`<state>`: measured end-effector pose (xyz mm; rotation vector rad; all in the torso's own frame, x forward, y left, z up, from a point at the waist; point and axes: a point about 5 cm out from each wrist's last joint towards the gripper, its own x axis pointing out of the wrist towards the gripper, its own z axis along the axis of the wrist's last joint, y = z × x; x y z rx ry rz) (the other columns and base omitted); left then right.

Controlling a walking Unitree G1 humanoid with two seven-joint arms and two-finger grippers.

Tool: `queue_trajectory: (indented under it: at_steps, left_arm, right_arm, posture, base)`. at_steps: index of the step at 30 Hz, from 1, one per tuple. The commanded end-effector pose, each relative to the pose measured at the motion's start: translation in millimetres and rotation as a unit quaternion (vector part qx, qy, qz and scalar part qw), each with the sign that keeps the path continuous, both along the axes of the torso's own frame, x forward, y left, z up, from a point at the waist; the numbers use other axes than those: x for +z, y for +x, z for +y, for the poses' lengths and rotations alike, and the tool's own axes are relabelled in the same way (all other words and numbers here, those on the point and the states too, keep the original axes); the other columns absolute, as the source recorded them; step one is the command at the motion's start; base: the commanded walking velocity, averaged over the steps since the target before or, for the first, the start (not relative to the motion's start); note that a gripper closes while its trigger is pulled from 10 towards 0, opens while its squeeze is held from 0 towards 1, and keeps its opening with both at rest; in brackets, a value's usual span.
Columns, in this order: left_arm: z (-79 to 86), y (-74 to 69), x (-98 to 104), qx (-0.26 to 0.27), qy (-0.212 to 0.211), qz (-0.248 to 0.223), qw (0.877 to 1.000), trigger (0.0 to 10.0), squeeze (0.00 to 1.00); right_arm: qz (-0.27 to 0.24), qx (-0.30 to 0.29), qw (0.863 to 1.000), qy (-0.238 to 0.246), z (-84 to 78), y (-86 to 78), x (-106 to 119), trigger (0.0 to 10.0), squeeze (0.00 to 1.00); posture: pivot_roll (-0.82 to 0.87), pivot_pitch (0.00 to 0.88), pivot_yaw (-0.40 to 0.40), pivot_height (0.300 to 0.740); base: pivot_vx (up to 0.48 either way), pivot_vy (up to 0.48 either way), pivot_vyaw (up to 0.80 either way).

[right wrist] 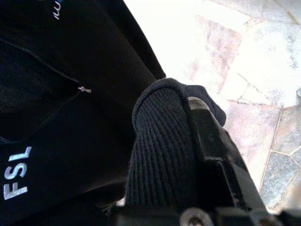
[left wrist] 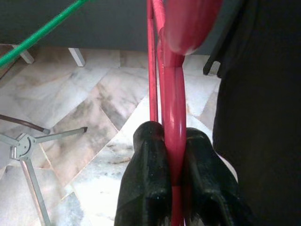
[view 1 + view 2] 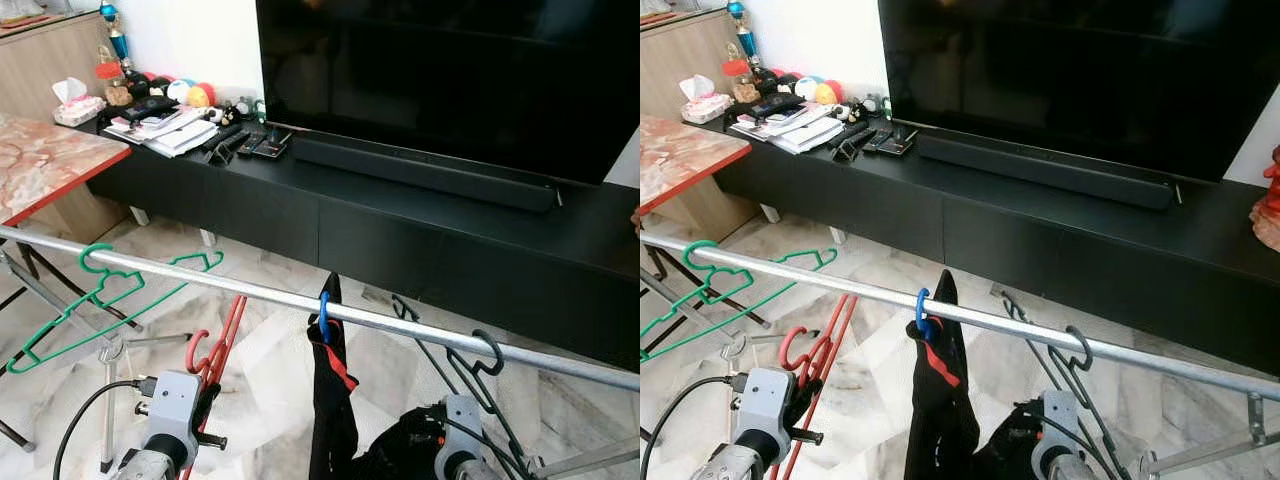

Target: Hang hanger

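Left gripper [image 2: 175,162] clamps red hanger [image 3: 215,350] below metal rail [image 3: 400,322]; right gripper [image 1: 207,141] grips black garment [image 1: 84,132] w/ fingers closed on cuff

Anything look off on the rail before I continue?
The green hanger hangs tilted on the rail, not level. The left gripper grips the red hanger below the rail, unhung; the right gripper grips black clothing.

A long, low black TV cabinet [image 3: 330,215] runs along a white wall [image 3: 190,40], carrying a large dark television [image 3: 450,75] and a black soundbar [image 3: 420,170]. Its left end is cluttered — papers [image 3: 170,130], remotes [image 3: 235,140], a tissue box [image 3: 78,105]. The floor is pale veined marble [image 3: 270,370]. A red-edged marble-patterned table [image 3: 40,160] stands left, beside a wooden cupboard [image 3: 50,60].
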<state>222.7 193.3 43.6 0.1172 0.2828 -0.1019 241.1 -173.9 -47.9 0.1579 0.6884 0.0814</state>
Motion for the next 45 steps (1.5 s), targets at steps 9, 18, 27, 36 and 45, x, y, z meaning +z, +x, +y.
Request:
queue_trajectory:
  at_steps: [9, 18, 27, 36, 45]
  left_arm:
    - [0.6, 1.8, -2.2, 0.004, -0.009, -0.003, 1.0, 10.0, 0.0]
    - [-0.5, 1.8, -3.1, 0.003, -0.01, -0.008, 1.0, 10.0, 0.0]
    - [-1.6, 5.2, -0.6, 0.003, -0.012, -0.015, 1.0, 10.0, 0.0]
    - [-1.1, 8.5, 2.2, 0.004, -0.013, -0.023, 1.0, 10.0, 0.0]
    - [-2.1, 7.1, -0.9, 0.015, -0.027, -0.013, 0.999, 10.0, 0.0]
  right_arm:
    - [0.026, -0.006, 1.0, -0.002, 9.2, -9.8, -8.5, 10.0, 0.0]
    - [0.025, -0.006, 1.0, -0.003, 3.5, -11.8, -9.0, 10.0, 0.0]
    - [0.015, 0.01, 1.0, 0.006, 5.4, -12.3, -8.4, 10.0, 0.0]
    - [0.01, 0.004, 1.0, 0.008, -10.9, -19.7, -9.8, 10.0, 0.0]
    - [-0.003, 0.002, 1.0, 0.01, -18.0, -13.1, -4.2, 10.0, 0.0]
  posture:
    - [0.02, 0.042, 0.028, 0.74]
    - [0.02, 0.034, 0.031, 0.74]
    - [0.01, 0.024, 0.032, 0.74]
    - [0.01, 0.029, 0.029, 0.74]
    - [0.01, 0.039, 0.024, 0.74]
  base:
    - [-0.136, 0.0, 0.0]
    - [-0.248, 0.0, 0.0]
    - [-0.221, 0.0, 0.0]
    - [0.0, 0.0, 0.0]
    - [0.0, 0.0, 0.0]
